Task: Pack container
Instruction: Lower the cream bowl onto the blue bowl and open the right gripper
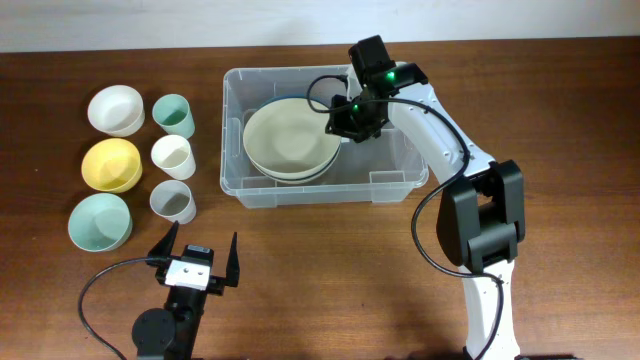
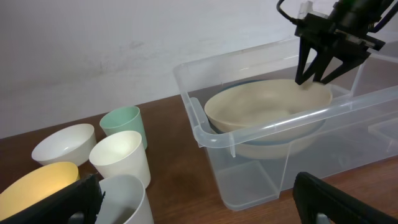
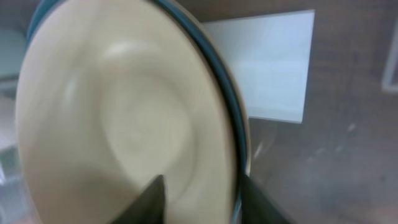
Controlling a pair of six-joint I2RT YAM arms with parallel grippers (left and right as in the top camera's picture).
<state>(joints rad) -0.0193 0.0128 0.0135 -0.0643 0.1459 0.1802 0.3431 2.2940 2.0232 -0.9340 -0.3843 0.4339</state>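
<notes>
The clear container (image 1: 232,140) sat on the brown wooden worktop (image 1: 560,100) toward its far side, about midway across, with its long sides running left to right. Inside it, in the left half, a large cream bowl (image 1: 290,138) lay nested in a blue-rimmed bowl (image 3: 227,99), of which only the edge showed. In the right wrist view a white label (image 3: 273,68) could be seen on the container's base beyond the bowls. The right gripper (image 1: 345,125) reached down into the container at the right edge of the stacked bowls. Its jaws stood parted astride the rims, one finger inside the cream bowl and the other outside, with a visible gap on the inner side; whether either finger pressed on a bowl could not be told. The left gripper (image 1: 195,258) was held raised at the near edge of the worktop, near the container's near left corner, its jaws spread wide and holding nothing. To the left of the container, well clear of it, stood two columns of tableware. In the outer column were a white bowl (image 1: 115,108) farthest, a yellow bowl (image 1: 111,164) in the middle and a pale green bowl (image 1: 99,220) nearest. Beside them stood a green cup (image 1: 173,115), a white cup (image 1: 172,156) and a grey cup (image 1: 173,201), all upright.
</notes>
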